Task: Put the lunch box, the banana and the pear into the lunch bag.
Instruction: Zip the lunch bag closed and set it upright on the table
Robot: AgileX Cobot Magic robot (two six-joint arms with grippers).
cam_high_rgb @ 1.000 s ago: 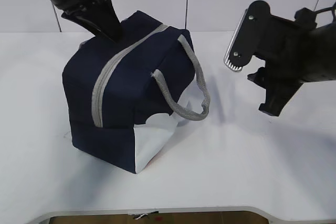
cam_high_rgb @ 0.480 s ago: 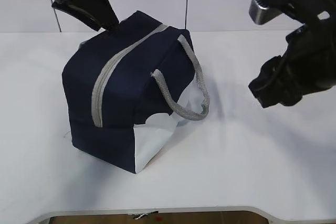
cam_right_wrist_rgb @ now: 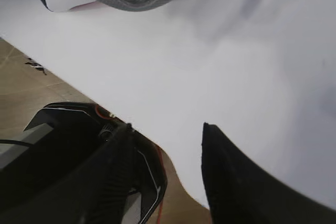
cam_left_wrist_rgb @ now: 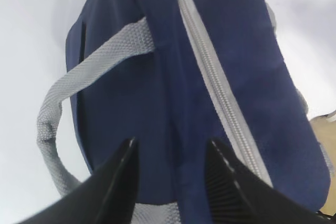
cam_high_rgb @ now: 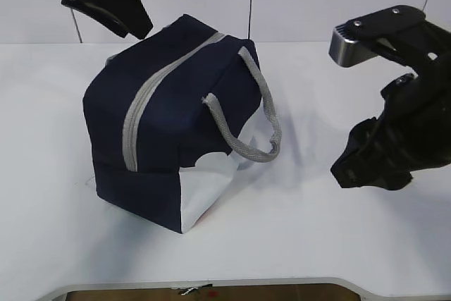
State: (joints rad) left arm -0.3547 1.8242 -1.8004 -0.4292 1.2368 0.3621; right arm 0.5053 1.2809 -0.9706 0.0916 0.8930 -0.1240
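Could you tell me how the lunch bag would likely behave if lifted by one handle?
The lunch bag looks like soft fabric, so it would probably sag and tilt. Its handle droops limply, suggesting floppy webbing. Zipped shut, the bag should keep anything inside.

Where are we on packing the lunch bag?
The bag stands zipped shut on the table, with no lunch box, banana or pear in view. The left gripper and right gripper are open and empty. Nothing visibly remains.
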